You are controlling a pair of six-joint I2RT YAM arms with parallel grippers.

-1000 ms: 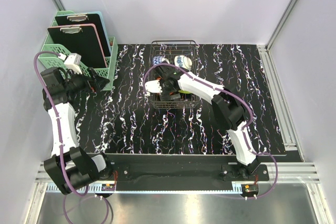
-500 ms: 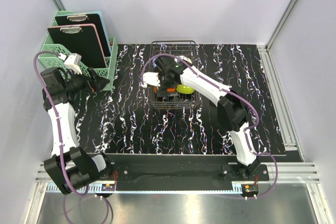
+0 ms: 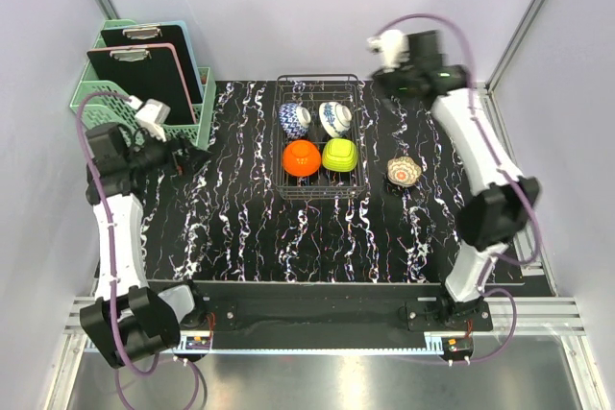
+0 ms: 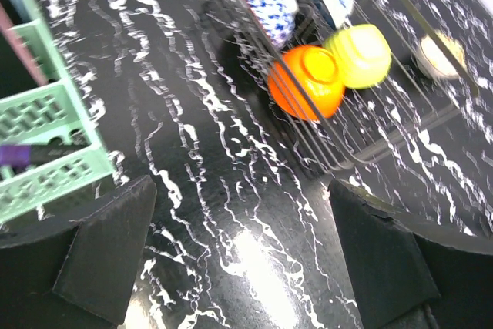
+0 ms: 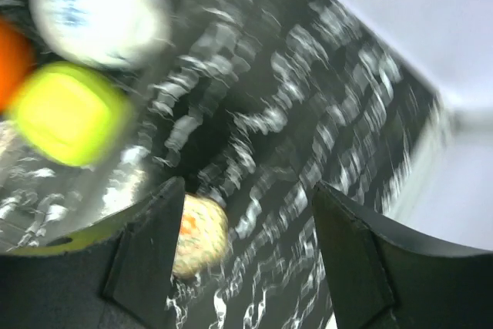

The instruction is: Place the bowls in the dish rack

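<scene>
Right wrist: cream bowl [image 5: 202, 235] blurred (fingers [image 5: 145, 252] overlap its edge).

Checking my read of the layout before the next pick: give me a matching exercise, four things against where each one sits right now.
Things
1. orange bowl
2. lime green bowl
3. cream bowl
4. clipboards

Places
A. on the table, to the right of the dish rack
B. standing in the mint basket
C. in the dish rack, near row, left side
D. in the dish rack, near row, right side

Pairs: 1-C, 2-D, 3-A, 4-B
</scene>
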